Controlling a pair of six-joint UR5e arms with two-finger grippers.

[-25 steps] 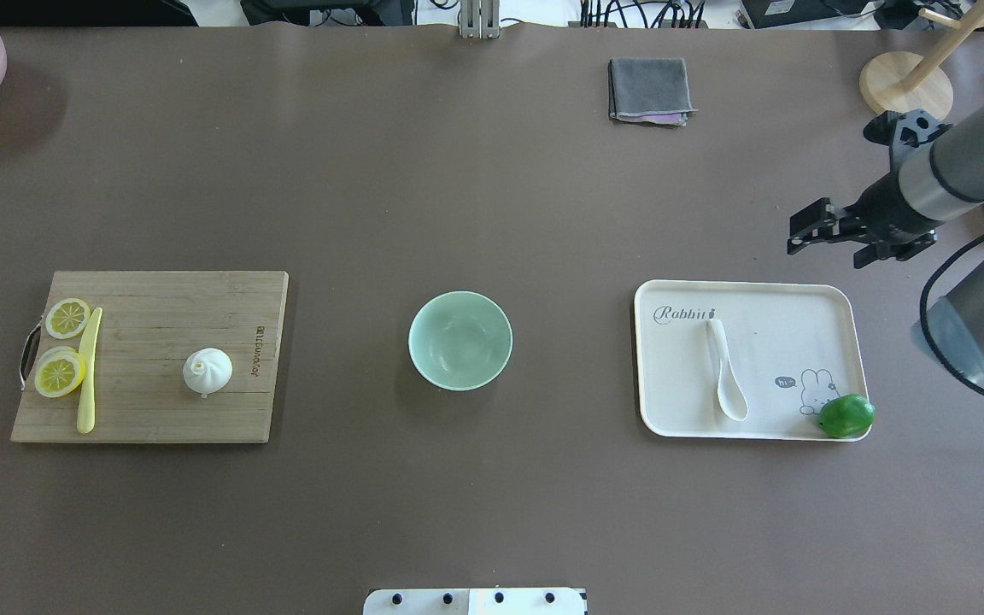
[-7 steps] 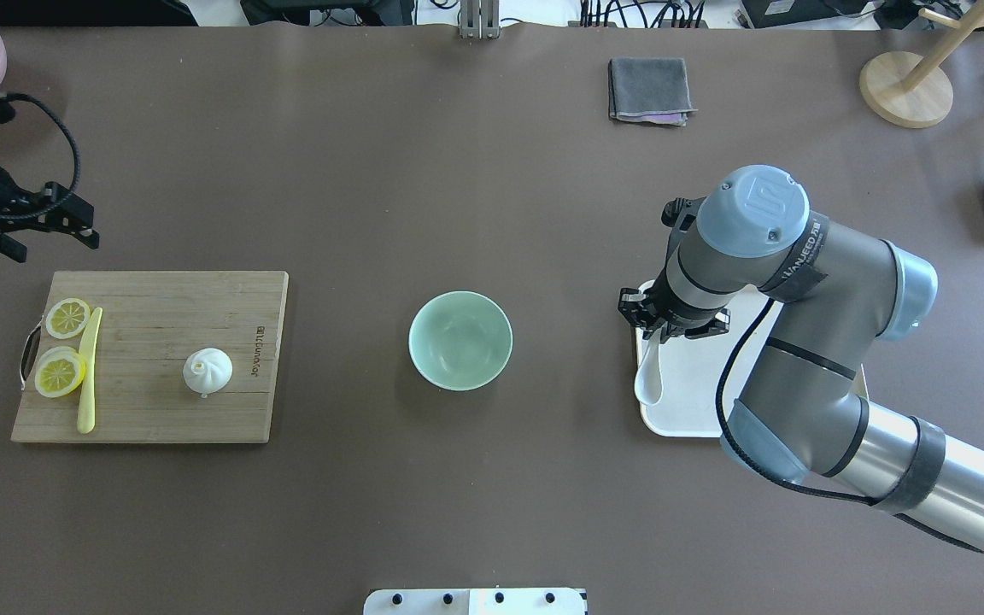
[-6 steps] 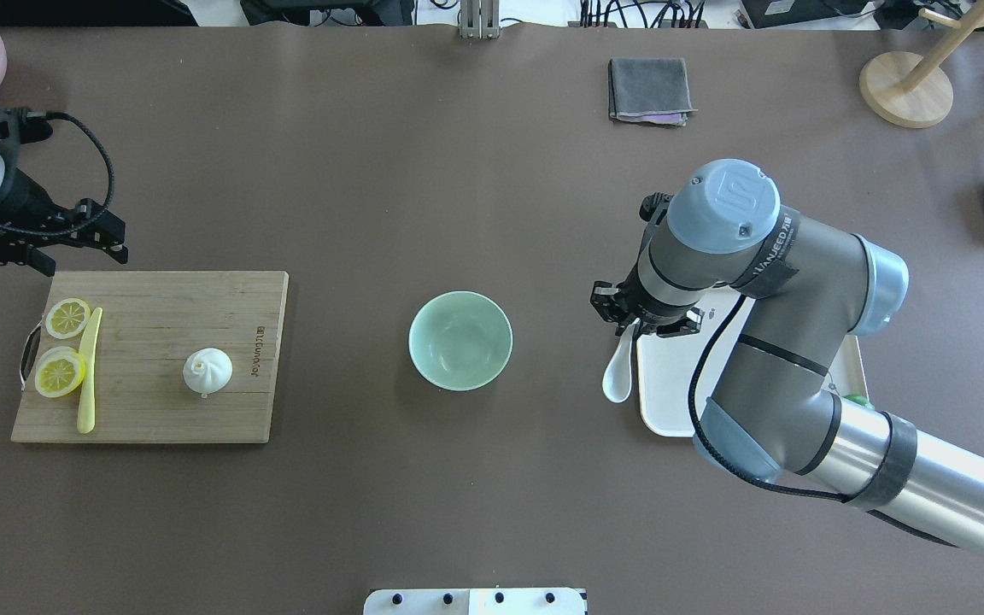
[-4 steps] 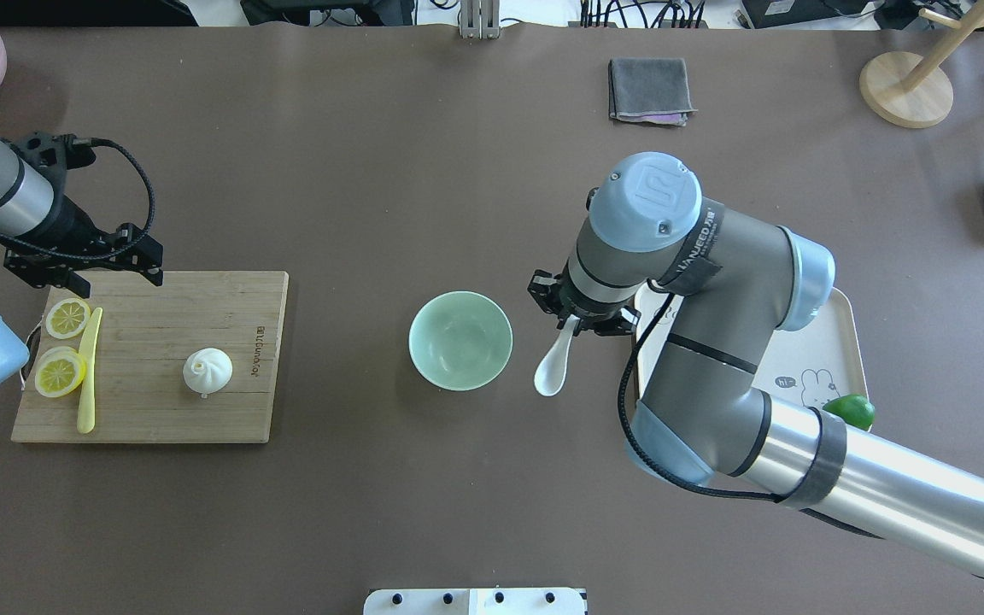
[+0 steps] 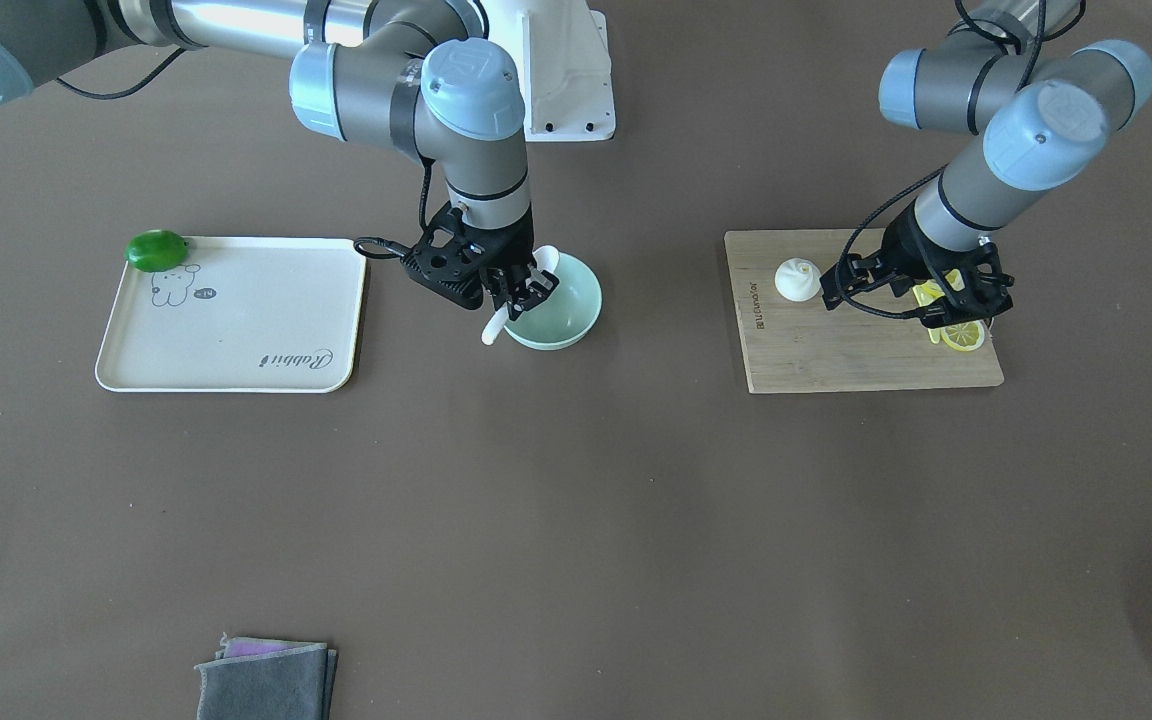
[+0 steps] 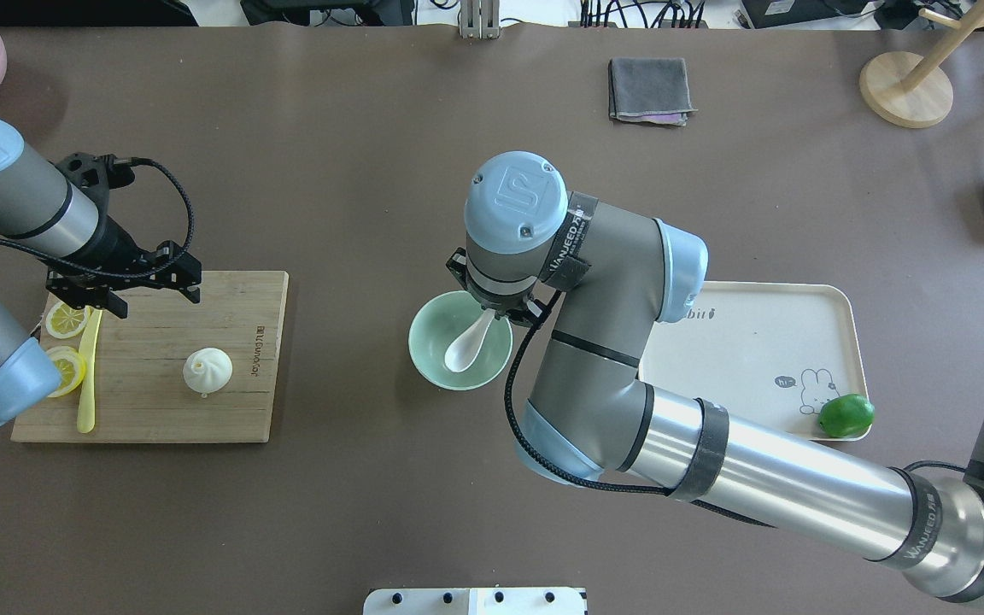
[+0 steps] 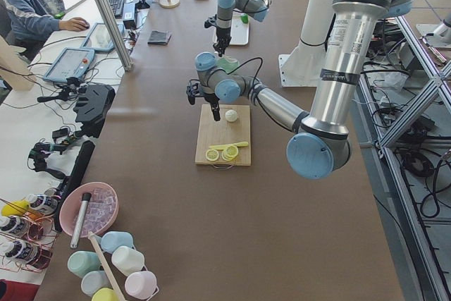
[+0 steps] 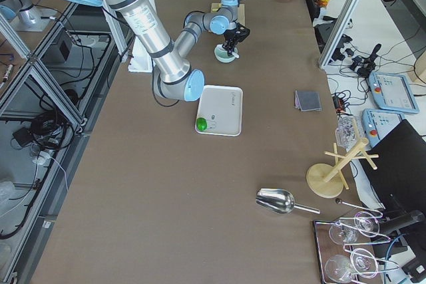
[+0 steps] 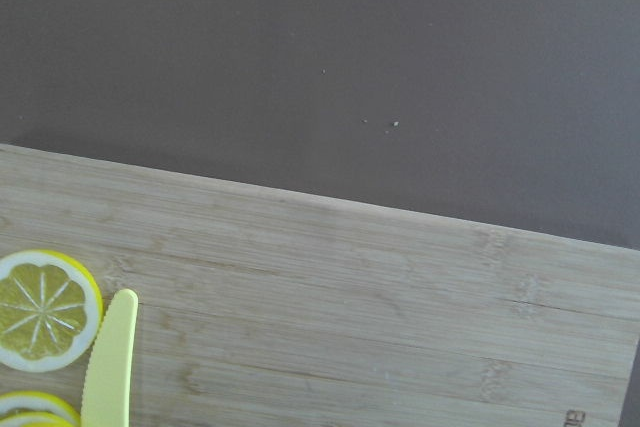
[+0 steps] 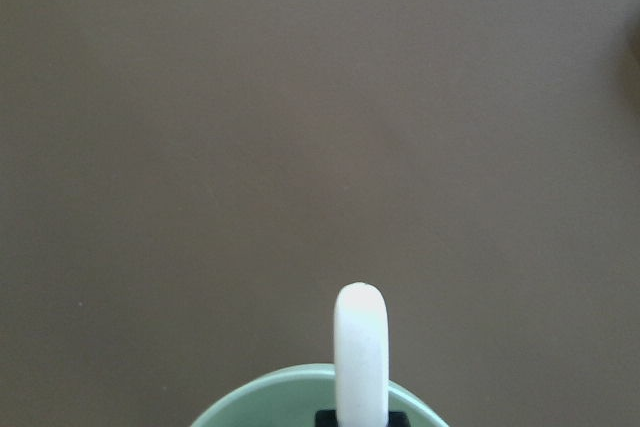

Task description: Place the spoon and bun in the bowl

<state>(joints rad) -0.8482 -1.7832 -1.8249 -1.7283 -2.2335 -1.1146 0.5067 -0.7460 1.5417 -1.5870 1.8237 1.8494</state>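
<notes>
The pale green bowl [image 6: 428, 329] stands mid-table. My right gripper [image 6: 492, 309] is shut on the handle of the white spoon [image 6: 463, 348] and holds it tilted over the bowl, scoop still above it. In the front view the spoon's handle end [image 5: 490, 333] sticks out past the bowl [image 5: 573, 308]. The right wrist view shows the handle [image 10: 360, 347] above the bowl's rim [image 10: 250, 399]. The white bun [image 6: 207, 371] sits on the wooden cutting board [image 6: 227, 410]. My left gripper [image 6: 156, 302] is open and empty over the board's far edge, apart from the bun.
Two lemon slices [image 6: 66, 319] and a pale-yellow knife [image 6: 87, 376] lie at the board's left end. A white tray [image 6: 757, 342] with a green lime [image 6: 846, 415] lies right of the bowl. A grey cloth [image 6: 650, 90] lies at the far side.
My right arm has carried the spoon left from the tray to over the bowl, scoop now above it. My left arm has moved right, over the board's far edge.
</notes>
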